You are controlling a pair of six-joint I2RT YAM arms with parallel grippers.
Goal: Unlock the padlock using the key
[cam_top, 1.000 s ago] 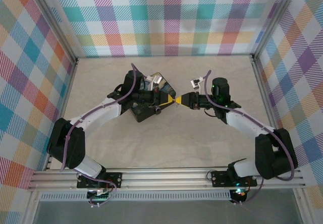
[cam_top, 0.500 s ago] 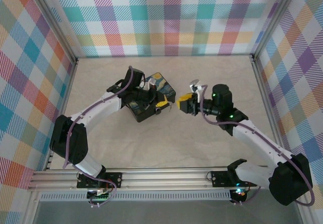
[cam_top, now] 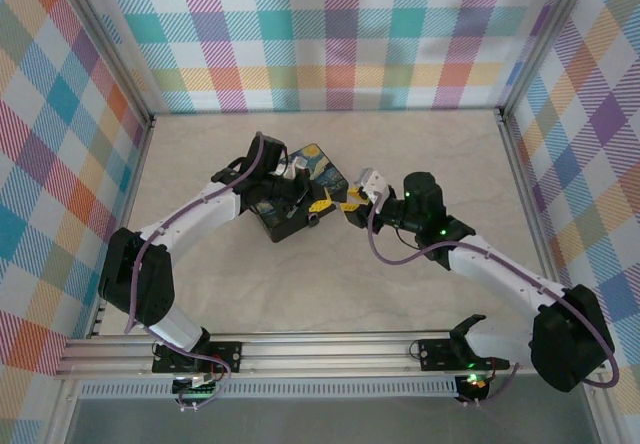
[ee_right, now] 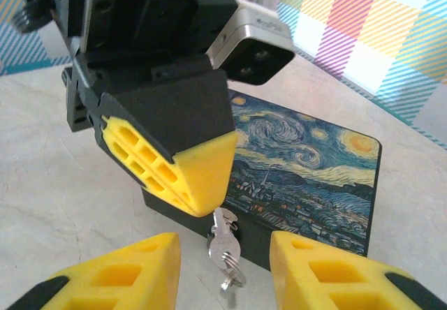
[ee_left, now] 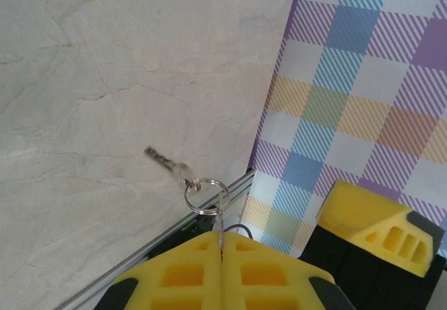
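Note:
The key hangs from the yellow tip of my left gripper, which is shut on it. A ring and a second small key dangle from it. In the left wrist view the gripped key shows edge-on between the pressed fingers of my left gripper. My right gripper is open, one yellow finger on each side of the hanging key, neither touching it. Seen from above, both grippers meet at the blue box's near right corner, left and right. The padlock is hidden behind the key and the left fingertip.
The dark blue box with yellow swirls lies flat on the pale table just behind the key. Chequered walls and an aluminium frame close in the table on three sides.
The left gripper tilted downwards with the key. The right gripper pulled away, turned, then came left again until its fingers flank the key.

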